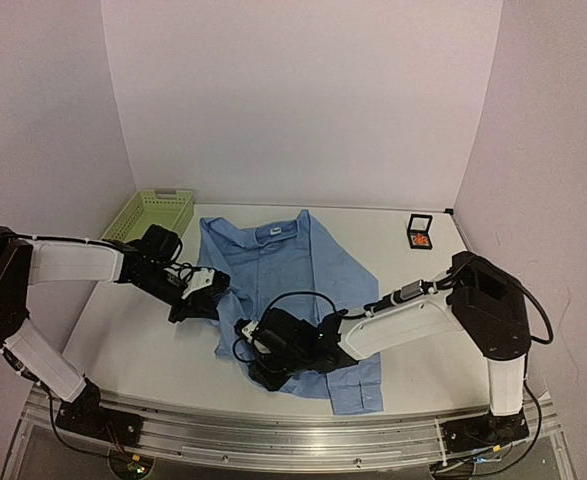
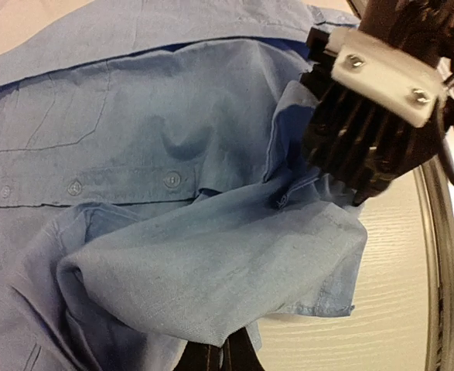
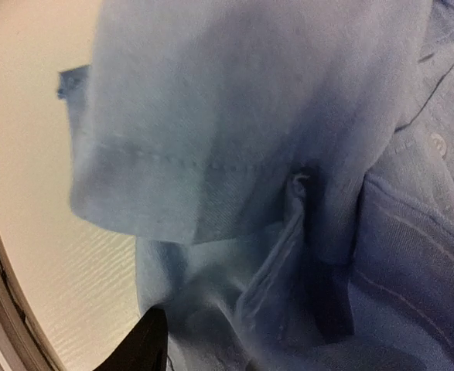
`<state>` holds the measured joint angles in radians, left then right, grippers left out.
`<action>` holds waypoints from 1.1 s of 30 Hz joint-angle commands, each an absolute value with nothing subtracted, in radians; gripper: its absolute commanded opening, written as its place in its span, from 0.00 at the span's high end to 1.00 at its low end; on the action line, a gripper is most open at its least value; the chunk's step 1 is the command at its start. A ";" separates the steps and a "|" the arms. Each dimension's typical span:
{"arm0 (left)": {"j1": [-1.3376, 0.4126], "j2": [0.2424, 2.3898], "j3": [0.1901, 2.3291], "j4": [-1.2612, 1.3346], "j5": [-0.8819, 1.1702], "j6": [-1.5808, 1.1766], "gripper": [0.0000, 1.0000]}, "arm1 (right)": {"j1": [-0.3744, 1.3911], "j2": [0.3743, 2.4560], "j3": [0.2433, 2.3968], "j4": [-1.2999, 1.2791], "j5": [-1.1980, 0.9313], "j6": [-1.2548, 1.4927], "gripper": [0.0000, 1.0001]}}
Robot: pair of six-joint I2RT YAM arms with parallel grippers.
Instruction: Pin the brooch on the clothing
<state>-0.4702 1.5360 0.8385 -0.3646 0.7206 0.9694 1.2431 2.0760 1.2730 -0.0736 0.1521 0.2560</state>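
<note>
White walls box in a pale bench (image 1: 133, 330), and the light blue shirt (image 1: 283, 270) lies spread across the middle of it, collar toward 12 o'clock in the overhead view. The left claw (image 1: 198, 305) is at the shirt's 8 o'clock edge. It's pinched shut on a fold of fabric, and its wrist cam shows the cloth bunched up right over the fingers (image 2: 215, 357). The right claw (image 1: 256, 352) is down around the shirt's 7 o'clock corner, buried in the hem. Its own cam is basically all blue cloth with one dark finger poking in, so I honestly can't tell if it's open or closed. The brooch (image 1: 420, 241), a tiny orange thing, sits in a small black box (image 1: 421, 222) out at 2 o'clock, well apart from the shirt. A green basket (image 1: 173, 195) is parked at 10 o'clock.
</note>
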 commanded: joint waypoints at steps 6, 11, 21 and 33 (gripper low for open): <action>-0.471 1.330 0.988 -0.675 0.867 0.945 1.00 | 1.145 1.982 1.172 0.037 -0.100 0.257 0.52; -0.472 1.411 1.062 -0.633 0.847 0.768 1.00 | 1.085 1.962 1.184 0.039 -0.174 0.227 0.50; -0.472 1.591 1.185 -0.629 0.759 0.669 1.00 | 1.127 1.751 1.227 0.000 0.037 0.141 0.43; -0.472 1.634 1.207 -0.621 0.772 0.657 1.00 | 1.111 1.838 1.350 0.085 0.134 0.169 0.26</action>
<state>-0.4713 1.6246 1.1652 -0.6277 0.7635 0.6725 1.1488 1.7594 1.2649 0.0350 0.0686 0.1574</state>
